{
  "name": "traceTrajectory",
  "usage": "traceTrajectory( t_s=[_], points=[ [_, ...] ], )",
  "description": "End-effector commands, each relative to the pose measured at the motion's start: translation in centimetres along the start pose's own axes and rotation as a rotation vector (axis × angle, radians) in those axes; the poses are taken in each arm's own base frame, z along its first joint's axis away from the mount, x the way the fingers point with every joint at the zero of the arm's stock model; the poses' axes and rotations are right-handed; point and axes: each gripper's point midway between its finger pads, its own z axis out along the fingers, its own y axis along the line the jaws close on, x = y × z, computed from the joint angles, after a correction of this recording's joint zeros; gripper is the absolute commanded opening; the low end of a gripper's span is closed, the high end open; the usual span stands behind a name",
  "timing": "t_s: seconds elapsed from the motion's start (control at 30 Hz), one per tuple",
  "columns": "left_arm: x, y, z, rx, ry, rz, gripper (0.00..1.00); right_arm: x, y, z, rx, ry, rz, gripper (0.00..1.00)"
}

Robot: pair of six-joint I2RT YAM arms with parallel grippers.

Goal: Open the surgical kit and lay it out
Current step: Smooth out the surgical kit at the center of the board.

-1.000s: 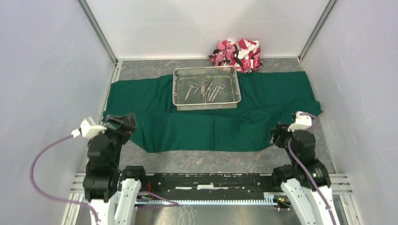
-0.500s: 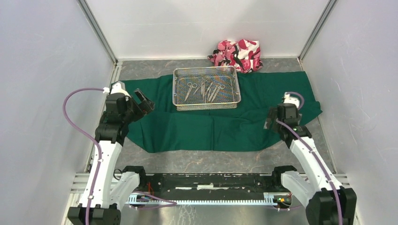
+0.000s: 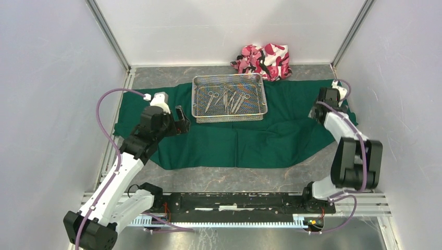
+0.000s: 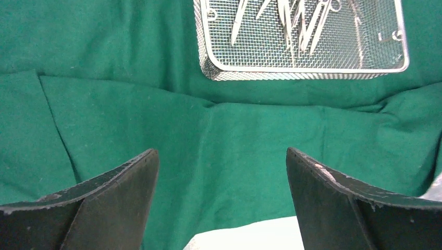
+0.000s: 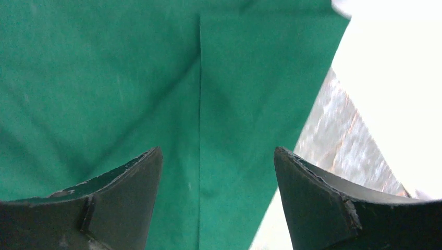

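Note:
The dark green drape (image 3: 250, 135) lies spread across the table. The silver wire-mesh tray (image 3: 198, 99) stands on its back middle, and it also shows in the left wrist view (image 4: 307, 67). Slim steel scissors, forceps and tweezers (image 3: 229, 99) lie inside the tray. My left gripper (image 3: 181, 121) is open and empty above the drape (image 4: 219, 135), just left of the tray. My right gripper (image 3: 319, 107) is open and empty above the drape's right end (image 5: 156, 78), near its edge.
A pink-white-black camouflage cloth bundle (image 3: 263, 61) lies at the back, behind the tray's right corner. White walls close in left, right and back. Bare grey tabletop (image 3: 219, 179) shows in front of the drape and in the right wrist view (image 5: 344, 140).
Both arms have reached out from near their bases. My left gripper moved forward and right toward the tray. My right gripper moved back along the drape's right end. Both stay open.

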Motion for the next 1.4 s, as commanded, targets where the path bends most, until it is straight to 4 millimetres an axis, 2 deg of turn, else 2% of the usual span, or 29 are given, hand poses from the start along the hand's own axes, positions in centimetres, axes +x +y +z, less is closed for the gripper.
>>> traceTrajectory(
  t_s=[0.0,0.17,0.43,0.63,0.8,1.0,1.07,1.2,1.3,1.37],
  points=[
    [-1.3,0.4,-0.6,-0.051,-0.085,0.088,0.97,-5.6,-0.5,2.3,0.135,-0.088,-0.010,0.85],
    [-1.2,0.0,-1.2,-0.061,-0.105,0.121,0.98,-6.1,-0.6,4.6,0.220,-0.062,-0.054,0.81],
    [-1.2,-0.5,-1.9,-0.059,-0.123,0.141,0.98,-6.0,0.1,7.8,0.270,-0.023,-0.097,0.66],
    [-1.2,-0.7,-2.1,-0.054,-0.129,0.147,0.98,-6.5,0.1,9.3,0.330,-0.005,-0.112,0.63],
    [-1.2,-0.8,-2.2,-0.051,-0.132,0.148,0.98,-5.8,-0.6,9.6,0.377,0.008,-0.107,0.49],
    [-1.3,-0.8,-2.3,-0.050,-0.135,0.148,0.98,-4.8,-0.9,10.3,0.396,0.028,-0.114,0.43],
    [-1.3,-0.7,-2.3,-0.053,-0.135,0.148,0.98,-4.9,-1.2,10.0,0.417,0.024,-0.109,0.31],
    [-1.3,-0.8,-2.4,-0.051,-0.139,0.146,0.98,-5.4,-1.7,9.5,0.425,0.012,-0.121,0.19],
    [-1.3,-0.8,-2.4,-0.049,-0.138,0.148,0.98,-5.6,-2.5,8.8,0.452,0.011,-0.119,0.00],
    [-1.4,-0.8,-2.4,-0.049,-0.139,0.147,0.98,-5.7,-3.3,7.9,0.474,0.003,-0.109,0.00]
  ],
)
